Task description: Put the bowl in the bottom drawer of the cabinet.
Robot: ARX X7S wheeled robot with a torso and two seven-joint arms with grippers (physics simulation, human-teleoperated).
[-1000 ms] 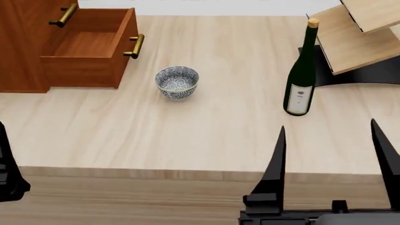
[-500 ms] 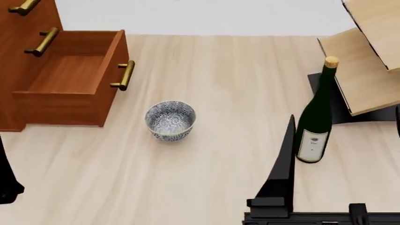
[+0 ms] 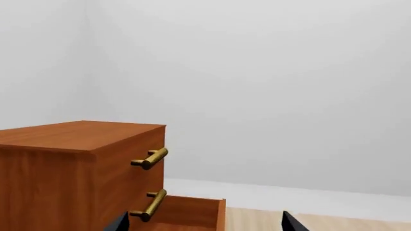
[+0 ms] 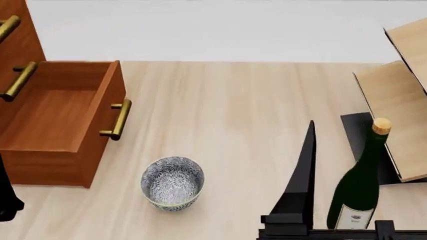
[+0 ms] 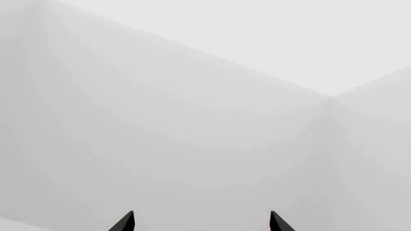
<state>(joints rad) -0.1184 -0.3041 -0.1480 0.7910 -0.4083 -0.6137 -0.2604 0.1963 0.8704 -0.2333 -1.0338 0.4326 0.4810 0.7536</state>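
The bowl (image 4: 172,183), white with a blue-grey pattern, stands upright on the table just right of the open bottom drawer (image 4: 57,117) of the reddish-brown cabinet (image 4: 21,35). The drawer is pulled out, shows a bare wooden floor inside, and its brass handle (image 4: 117,120) faces the bowl. My right gripper (image 5: 200,222) is open and holds nothing; one of its fingers (image 4: 304,175) rises right of the bowl. My left gripper (image 3: 204,224) is open too, aimed over the cabinet (image 3: 77,168) and the drawer's wall (image 3: 192,215). Only a dark part of the left arm (image 4: 7,197) shows at the head view's left edge.
A dark green bottle (image 4: 359,187) with a cork stands at the near right, close to my right finger. Behind it a pale wood rack (image 4: 399,102) sits on a black base. Two upper drawer handles (image 3: 151,158) stick out of the cabinet front.
The head view has shifted: bowl, drawer and bottle now sit lower in it, and the table's near edge has left it. The objects keep their places relative to each other.
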